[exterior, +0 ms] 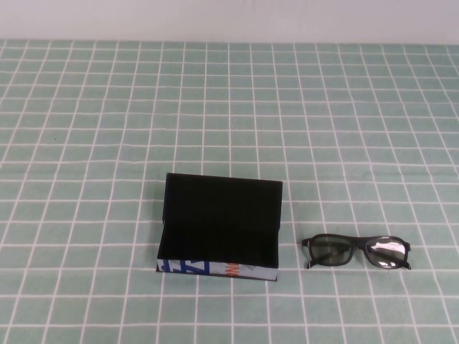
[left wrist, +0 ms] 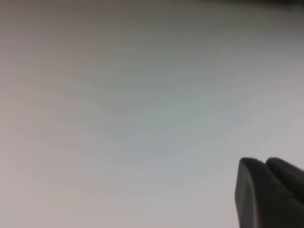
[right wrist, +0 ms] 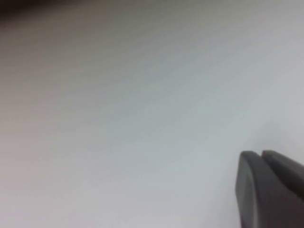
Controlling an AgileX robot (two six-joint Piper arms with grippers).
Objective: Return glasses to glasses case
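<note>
- Glasses case (exterior: 219, 231): stands open on the green checked tablecloth (exterior: 86, 143), hinged lid raised at the far side, black interior showing, printed front wall facing the robot.
- Black-framed glasses (exterior: 356, 251): lie on the cloth to the right of the case, near it but apart, outside it; lenses face the robot.
- Left gripper (left wrist: 270, 190): visible only in its own wrist view, against a blank pale surface, out of the high view, holding nothing visible; its two dark fingertips lie pressed together.
- Right gripper (right wrist: 270, 185): likewise seen only in its wrist view, against a pale blank surface; fingertips together, holding nothing visible.
</note>
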